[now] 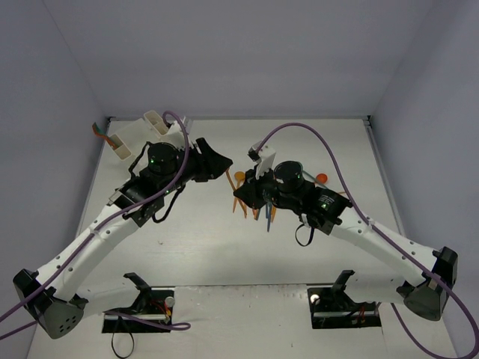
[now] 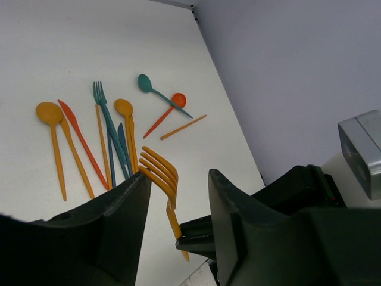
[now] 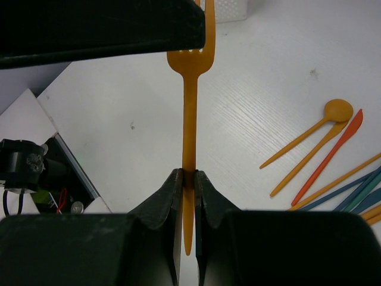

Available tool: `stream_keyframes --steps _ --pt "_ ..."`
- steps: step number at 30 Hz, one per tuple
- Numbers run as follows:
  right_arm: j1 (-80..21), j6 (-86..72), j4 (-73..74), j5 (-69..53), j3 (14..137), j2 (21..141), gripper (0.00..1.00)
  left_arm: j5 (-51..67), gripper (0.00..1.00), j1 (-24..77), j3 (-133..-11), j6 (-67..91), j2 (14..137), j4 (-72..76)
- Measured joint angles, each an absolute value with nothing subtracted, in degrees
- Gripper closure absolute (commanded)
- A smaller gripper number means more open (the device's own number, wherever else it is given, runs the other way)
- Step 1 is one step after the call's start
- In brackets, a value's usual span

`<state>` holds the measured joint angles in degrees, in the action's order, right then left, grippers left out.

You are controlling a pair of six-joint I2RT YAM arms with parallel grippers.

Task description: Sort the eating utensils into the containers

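Note:
My right gripper (image 3: 189, 174) is shut on the handle of an orange fork (image 3: 190, 101) and holds it above the table. In the left wrist view the fork (image 2: 162, 171) stands between the partly open fingers of my left gripper (image 2: 178, 176), tines close to the left finger, with the right gripper's fingertips (image 2: 199, 233) gripping the handle below. From above, the left gripper (image 1: 224, 161) and right gripper (image 1: 245, 196) meet at mid-table. The other utensils (image 2: 101, 137) lie in a loose pile (image 1: 254, 208). The white containers (image 1: 146, 129) sit at the far left corner.
A teal spoon (image 2: 144, 82), a red spoon (image 2: 177, 100) and an orange stick (image 2: 183, 127) lie apart from the pile. An orange spoon (image 1: 322, 178) lies right of the right wrist. Grey walls enclose the table. Purple cables trail over both arms.

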<state>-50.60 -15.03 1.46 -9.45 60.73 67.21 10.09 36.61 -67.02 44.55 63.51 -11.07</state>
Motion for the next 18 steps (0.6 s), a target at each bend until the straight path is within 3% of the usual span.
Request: stream_keyframes --steps 12,18 --pt "-50.68 -14.94 0.95 -9.41 60.73 67.11 0.98 9.56 0.99 36.69 -67.02 47.51 64.4 -8.48" --pt "-50.69 -14.52 0.65 -9.33 60.73 67.13 0.6 9.45 1.0 37.33 -67.02 48.32 64.42 -6.8"
